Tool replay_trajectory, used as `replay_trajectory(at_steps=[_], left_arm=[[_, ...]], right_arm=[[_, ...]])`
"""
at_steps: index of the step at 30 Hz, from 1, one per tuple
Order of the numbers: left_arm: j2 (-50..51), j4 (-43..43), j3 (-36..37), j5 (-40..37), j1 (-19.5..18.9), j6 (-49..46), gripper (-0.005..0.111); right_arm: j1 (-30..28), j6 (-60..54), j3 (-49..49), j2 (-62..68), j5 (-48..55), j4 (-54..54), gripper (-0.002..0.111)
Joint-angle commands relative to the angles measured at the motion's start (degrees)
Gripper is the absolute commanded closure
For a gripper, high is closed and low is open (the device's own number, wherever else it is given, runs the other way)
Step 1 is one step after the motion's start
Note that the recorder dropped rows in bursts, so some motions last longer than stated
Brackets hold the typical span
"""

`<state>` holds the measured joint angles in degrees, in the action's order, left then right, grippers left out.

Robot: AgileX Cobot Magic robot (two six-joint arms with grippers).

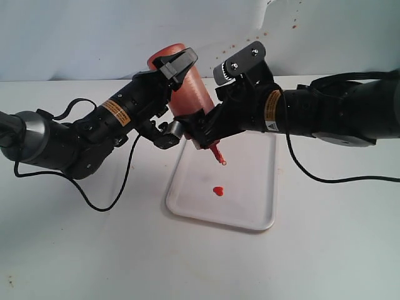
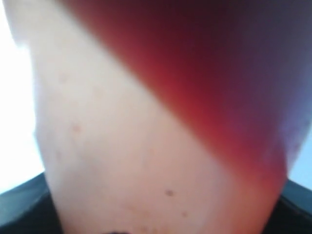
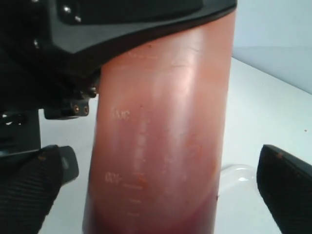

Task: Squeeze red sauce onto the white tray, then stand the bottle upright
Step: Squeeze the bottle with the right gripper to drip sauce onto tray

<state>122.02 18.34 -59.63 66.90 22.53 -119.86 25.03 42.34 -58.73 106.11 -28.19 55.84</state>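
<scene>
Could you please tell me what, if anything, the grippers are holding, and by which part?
The left gripper holds the bottle by its body near the base end, nozzle down over the white tray. The right gripper straddles it, jaws open.

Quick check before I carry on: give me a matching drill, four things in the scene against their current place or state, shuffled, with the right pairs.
Things:
1. bottle
2. red sauce blob
3. white tray
4. right tool

States:
A. lying flat on the table
B. open, fingers on either side of the bottle with gaps
C. tilted in the air, nozzle pointing down over the tray
D. small spot resting on the tray floor

Pairs: 1-C; 2-D; 3-A; 4-B
</scene>
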Motion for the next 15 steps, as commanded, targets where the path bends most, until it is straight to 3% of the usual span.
replay_trajectory(at_steps=[1, 8, 15], left_arm=[[-1.2, -1.5, -0.6, 3.1, 0.4, 1.6, 0.107], [-1.2, -1.2, -0.6, 3.1, 0.4, 3.1, 0.107], [-1.2, -1.1, -0.6, 3.1, 0.4, 3.1, 0.107]], right_arm=[[1.4, -0.4, -2.0, 2.3, 0.8, 0.8, 0.003], [1.9, -0.4, -3.4, 4.3, -0.1, 0.7, 0.004], [1.9, -0.4, -3.4, 4.2, -0.3, 0.7, 0.014]])
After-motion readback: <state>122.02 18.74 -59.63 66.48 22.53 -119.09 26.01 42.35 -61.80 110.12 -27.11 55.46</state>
